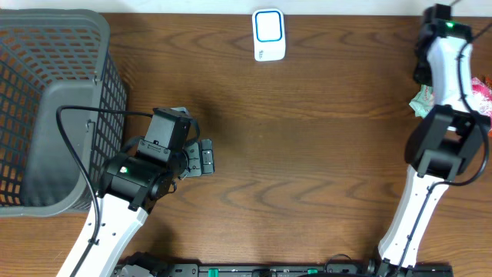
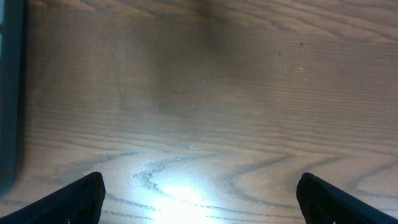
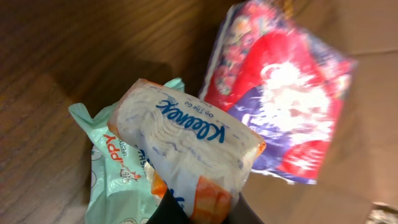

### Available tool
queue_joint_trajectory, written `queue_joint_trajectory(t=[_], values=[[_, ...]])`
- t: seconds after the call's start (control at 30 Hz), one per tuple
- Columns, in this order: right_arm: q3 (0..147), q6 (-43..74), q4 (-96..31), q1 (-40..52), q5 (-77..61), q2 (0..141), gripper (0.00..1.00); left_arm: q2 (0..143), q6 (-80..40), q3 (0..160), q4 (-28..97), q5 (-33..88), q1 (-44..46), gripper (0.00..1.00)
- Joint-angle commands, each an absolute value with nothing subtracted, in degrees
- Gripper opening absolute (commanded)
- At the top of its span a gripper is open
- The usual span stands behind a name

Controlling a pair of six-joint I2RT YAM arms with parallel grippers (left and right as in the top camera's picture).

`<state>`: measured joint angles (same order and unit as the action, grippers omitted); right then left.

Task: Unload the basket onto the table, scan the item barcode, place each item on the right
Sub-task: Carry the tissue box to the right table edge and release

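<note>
A white and orange Kleenex tissue pack fills the middle of the right wrist view, and my right gripper is shut on its lower end. The pack sits just above the table at the far right edge, where the right arm hides it from overhead. The white scanner with a blue-framed window lies at the back centre of the table. My left gripper stands wide open over bare wood at the left, with nothing between its fingers.
A mint green wipes pack and a red and purple packet lie right beside the held pack, at the table's right edge. A large grey mesh basket stands at the far left, close to the left arm.
</note>
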<state>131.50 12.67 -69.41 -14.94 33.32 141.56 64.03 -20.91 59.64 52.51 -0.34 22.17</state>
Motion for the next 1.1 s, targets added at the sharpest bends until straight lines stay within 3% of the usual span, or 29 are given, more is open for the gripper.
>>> queue_joint_trajectory(t=[0.0,0.1,0.17,0.23,0.27,0.3,0.5,0.7,0.8,0.83,1.07], values=[[132.2,14.5,-69.7,-16.7,23.0,138.8,0.01,64.1,-20.2,59.7,52.7,-0.6,21.9,0.98],[132.2,14.4,-70.9,-18.2,22.5,138.8,0.01,64.1,-20.2,59.7,52.7,-0.6,21.9,0.98],[132.2,13.3,-71.5,-18.9,22.5,138.8,0.1,64.1,-20.2,59.7,52.7,-0.6,21.9,0.98],[132.2,13.2,-72.1,-19.5,22.6,138.8,0.37,64.1,-20.2,59.7,52.7,-0.6,21.9,0.98],[132.2,13.3,-72.2,-19.7,22.4,138.7,0.62,64.1,-20.2,59.7,52.7,-0.6,21.9,0.98],[132.2,13.5,-72.2,-19.8,21.9,138.5,0.72,64.1,-20.2,59.7,52.7,-0.6,21.9,0.98],[132.2,13.9,-72.7,-19.9,21.9,135.4,0.81,64.1,-20.2,59.7,52.7,-0.6,21.9,0.98],[132.2,15.0,-73.4,-19.8,20.9,127.4,0.82,64.1,-20.2,59.7,52.7,-0.6,21.9,0.98],[132.2,15.0,-75.6,-19.8,10.2,120.9,0.89,64.1,-20.2,59.7,52.7,-0.6,21.9,0.98],[132.2,15.0,-77.0,-19.8,7.2,119.3,0.99,64.1,-20.2,59.7,52.7,-0.6,21.9,0.98],[132.2,13.9,-89.1,-19.7,-4.7,109.1,0.99,64.1,-20.2,59.7,52.7,-0.6,21.9,0.98]])
